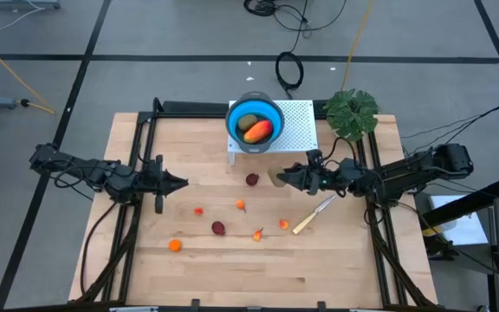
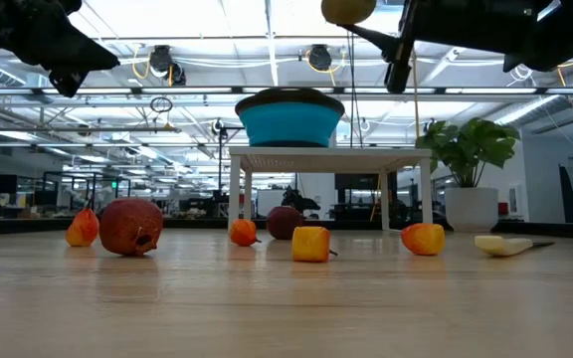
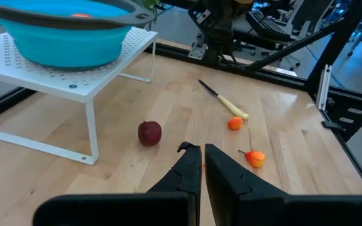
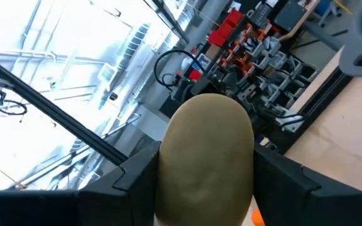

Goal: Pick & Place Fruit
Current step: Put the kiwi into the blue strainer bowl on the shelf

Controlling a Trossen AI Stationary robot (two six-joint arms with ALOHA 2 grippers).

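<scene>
Item 1: right hand (image 1: 282, 178), fingers clamped on a brownish-green oval fruit (image 4: 206, 160), held clear above the table (image 1: 345, 260) near the white stand (image 1: 300, 121), probably for carrying to the blue bowl (image 1: 232, 123).
Item 2: bowl on the stand already holds 1 green oval (image 1: 248, 121) and the long red-orange piece (image 1: 259, 131).
Item 3: left hand (image 1: 180, 182), fingers pressed narrow, empty, waiting at the table's left.
Item 4: 2 dark red balls (image 1: 252, 179) (image 1: 218, 228) and small orange bits (image 1: 174, 245) lie loose on the table, uncollected, beside the knife (image 1: 313, 215).

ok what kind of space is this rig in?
Likely a robotics lab or workshop: bare ceiling lights, floor cables, and a wooden table set on open concrete floor.
</scene>
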